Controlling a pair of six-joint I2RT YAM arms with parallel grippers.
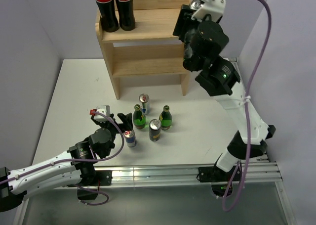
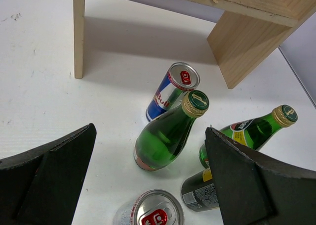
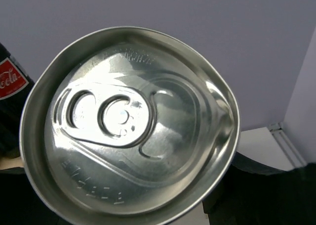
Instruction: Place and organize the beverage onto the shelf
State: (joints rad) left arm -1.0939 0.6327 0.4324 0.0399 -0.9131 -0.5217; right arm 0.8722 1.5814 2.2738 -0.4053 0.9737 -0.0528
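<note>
Bare, unpainted wood on the shelf (image 1: 148, 29), matt with faint grain. The can (image 3: 131, 121) flashes a bright, smooth metal lid. Glossy green glass on the bottle (image 2: 165, 136), gold metallic cap on top. The table (image 2: 39, 86) is matt white.

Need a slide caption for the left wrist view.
Open left gripper by a silver-topped can, facing two green bottles, a Red Bull can and the shelf.

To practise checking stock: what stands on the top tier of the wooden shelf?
Two Coca-Cola bottles at the left end of the shelf. The right arm, holding a can, covers the right end; anything there is hidden.
</note>
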